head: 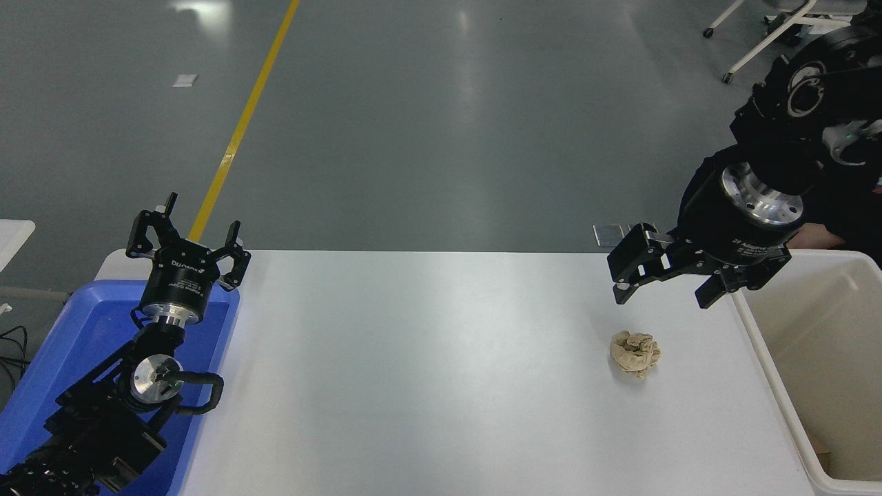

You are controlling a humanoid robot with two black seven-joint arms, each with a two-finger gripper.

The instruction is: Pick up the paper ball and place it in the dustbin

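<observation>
L arm parked near-left over blue tray (pixel 41 386), left gripper (pixel 186 238) spread wide, empty. Paper ball (pixel 634 352) on table (pixel 413 358), just near-left of right gripper (pixel 667 289), wide open, closer. Dustbin (pixel 772 358) right of ball.

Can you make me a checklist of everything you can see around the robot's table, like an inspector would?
Surface: white table, bare apart from the job's things.
Job's things: paper ball lying on the table, right of centre, untouched; dustbin at the table's right end, rim just right of the ball.
Clutter: blue tray at the left end, under the left arm.
Grippers: right gripper open, hanging above and just beyond the ball, holding nothing; left gripper open, parked over the tray.
Cables: black cable looped on the left arm; more at the left edge.
Surroundings: grey floor with a yellow line; wheeled frame at top right.
</observation>
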